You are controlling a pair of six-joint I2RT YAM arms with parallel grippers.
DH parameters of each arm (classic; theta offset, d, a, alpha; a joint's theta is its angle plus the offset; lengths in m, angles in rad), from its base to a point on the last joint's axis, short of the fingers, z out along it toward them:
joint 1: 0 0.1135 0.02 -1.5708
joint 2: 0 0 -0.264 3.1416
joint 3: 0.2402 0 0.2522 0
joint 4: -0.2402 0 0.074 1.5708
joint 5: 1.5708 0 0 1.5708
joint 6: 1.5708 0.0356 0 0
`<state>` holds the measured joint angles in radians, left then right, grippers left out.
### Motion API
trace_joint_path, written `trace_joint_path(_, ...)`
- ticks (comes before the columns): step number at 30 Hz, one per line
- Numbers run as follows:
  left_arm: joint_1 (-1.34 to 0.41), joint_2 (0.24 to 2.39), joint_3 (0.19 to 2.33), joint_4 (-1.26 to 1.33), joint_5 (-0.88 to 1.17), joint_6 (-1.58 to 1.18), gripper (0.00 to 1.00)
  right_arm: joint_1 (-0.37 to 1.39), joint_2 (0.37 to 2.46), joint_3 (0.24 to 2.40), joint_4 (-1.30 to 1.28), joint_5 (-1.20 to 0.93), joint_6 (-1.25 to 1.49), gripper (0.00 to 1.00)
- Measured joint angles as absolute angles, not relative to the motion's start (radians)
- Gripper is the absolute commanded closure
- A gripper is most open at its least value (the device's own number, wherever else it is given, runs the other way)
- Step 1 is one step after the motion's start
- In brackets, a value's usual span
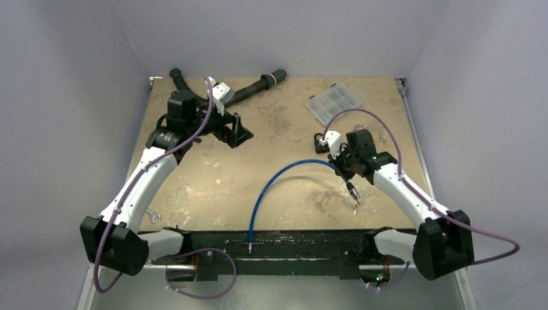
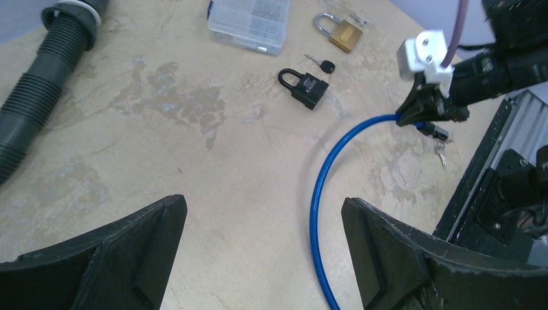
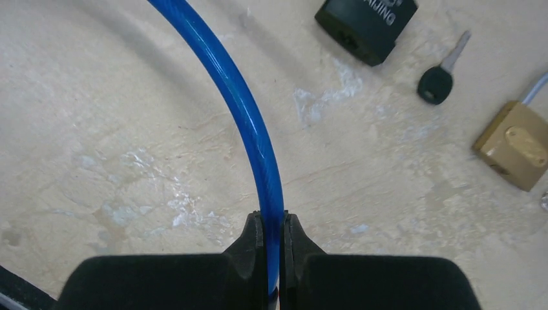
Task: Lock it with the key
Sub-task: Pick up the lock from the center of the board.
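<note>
On the left side of the surface (image 1: 213, 184), the left pincer (image 1: 236, 132) hung spread wide and held nothing, near a black ribbed pipe (image 1: 258, 84). At the middle, a blue cable (image 1: 271, 184) curved from the near edge toward the right pincer (image 3: 271, 223), which was pinching it. Beyond the cable lay a black padlock (image 2: 305, 87), a small key (image 2: 321, 64) just beside it, and a brass padlock (image 2: 346, 33).

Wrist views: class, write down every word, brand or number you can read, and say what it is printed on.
"AIJING": white letters on the black padlock, start cut off at the picture's edge.
Brass padlock: oval emblem, too blurred to read.
Nothing else legible.
</note>
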<state>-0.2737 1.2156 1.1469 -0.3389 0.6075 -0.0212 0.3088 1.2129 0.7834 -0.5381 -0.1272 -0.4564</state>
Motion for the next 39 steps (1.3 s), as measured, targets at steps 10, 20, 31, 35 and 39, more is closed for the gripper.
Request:
trace_joint_path(10,-0.31,1.255,1.147,-0.377,0.705,0.132,0.05,0.381,1.006,0.803,-0.476,-0.209,-0.435,1.0)
trace_joint_path(20,-0.471,1.317,1.091,-0.337,0.708,0.16,0.09,0.49,0.956,0.864,-0.43,-0.237,-0.398,1.0)
trace_joint_path(31,-0.516,1.379,1.091,-0.329,0.701,0.146,0.46,0.505,0.956,0.901,-0.397,-0.258,-0.365,1.0)
trace_joint_path(35,-0.521,1.382,1.097,-0.326,0.7,0.14,0.87,0.506,0.956,0.901,-0.39,-0.274,-0.362,1.0)
trace_joint_path(39,-0.521,1.382,1.139,-0.37,0.703,0.149,1.0,0.509,0.958,0.911,-0.396,-0.313,-0.348,0.99)
